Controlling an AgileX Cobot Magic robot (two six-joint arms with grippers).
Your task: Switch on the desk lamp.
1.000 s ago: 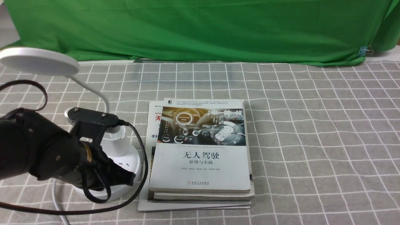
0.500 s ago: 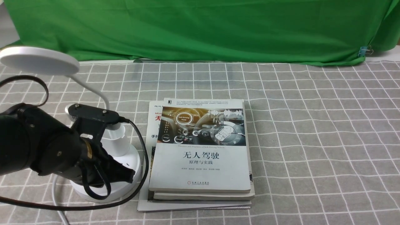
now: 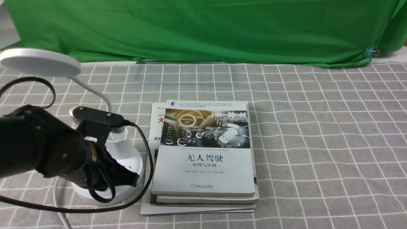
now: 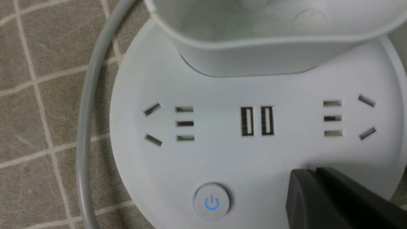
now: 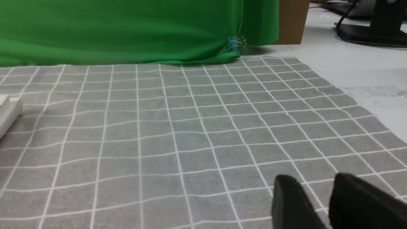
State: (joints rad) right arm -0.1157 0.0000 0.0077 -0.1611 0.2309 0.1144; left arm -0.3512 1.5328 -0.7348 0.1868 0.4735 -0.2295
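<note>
The white desk lamp stands at the near left: its disc head (image 3: 39, 62) looks unlit, and a thin neck (image 3: 102, 94) runs down to a cup (image 3: 120, 144) on the round base (image 3: 136, 160). My left gripper (image 3: 135, 180) is shut, its tip low over the front of the base. In the left wrist view the base (image 4: 222, 156) shows sockets, two USB ports and a round button with a blue power sign (image 4: 211, 202). The shut left gripper (image 4: 313, 170) rests on or just above the base beside that button. My right gripper (image 5: 313, 183) is open and empty above the cloth.
A stack of books (image 3: 205, 162) lies right next to the lamp base. The lamp's grey cord (image 4: 85, 127) curves round the base. A grey checked cloth (image 3: 318, 143) covers the table, with a green backdrop (image 3: 203, 28) behind. A black cable loops from my left arm.
My left arm has shifted slightly right over the lamp base. Its gripper stays shut. The lamp head looks the same.
</note>
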